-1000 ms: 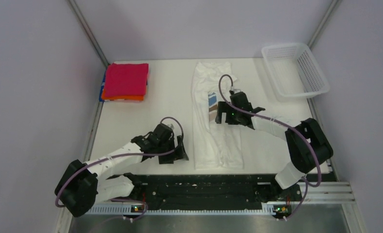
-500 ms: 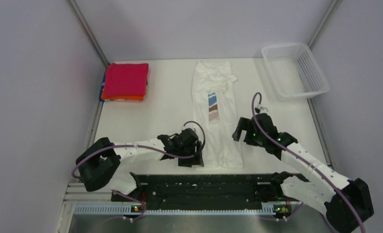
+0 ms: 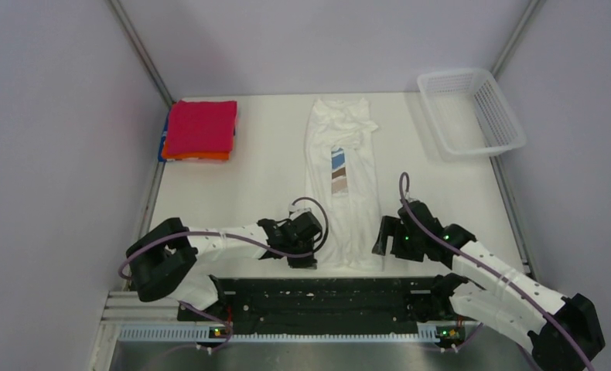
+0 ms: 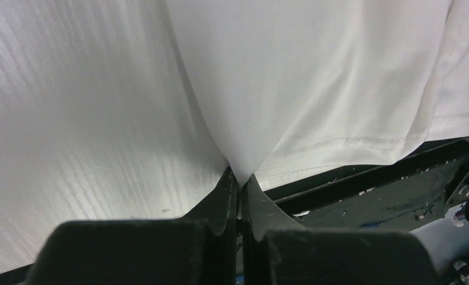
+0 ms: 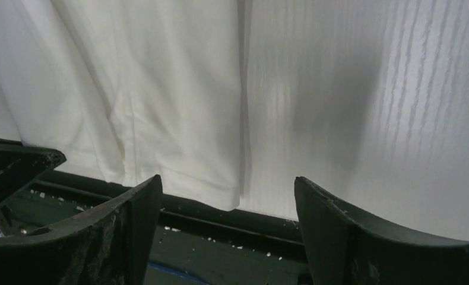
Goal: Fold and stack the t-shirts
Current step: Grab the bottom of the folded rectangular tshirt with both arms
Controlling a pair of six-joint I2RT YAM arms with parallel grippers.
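A white t-shirt (image 3: 341, 209), folded into a long strip with a brown and blue print patch (image 3: 339, 171), lies down the middle of the table. My left gripper (image 3: 310, 253) is at its near left corner. In the left wrist view the gripper (image 4: 240, 181) is shut on a pinch of the white shirt (image 4: 315, 77) at the hem. My right gripper (image 3: 383, 238) is at the near right corner. In the right wrist view the gripper (image 5: 227, 190) is open, with the shirt's hem corner (image 5: 184, 130) lying flat between its fingers. Folded crimson (image 3: 201, 127), orange (image 3: 198, 156) and blue (image 3: 163, 144) t-shirts are stacked at the far left.
A white mesh basket (image 3: 500, 116) stands at the far right corner. The black mounting rail (image 3: 325, 297) runs along the near table edge just below both grippers. Grey walls enclose the table on the left, back and right.
The left gripper slid right to the shirt's near left corner and shut on the hem. The right arm drew back from mid-shirt to the near right corner, jaws narrowing a little.
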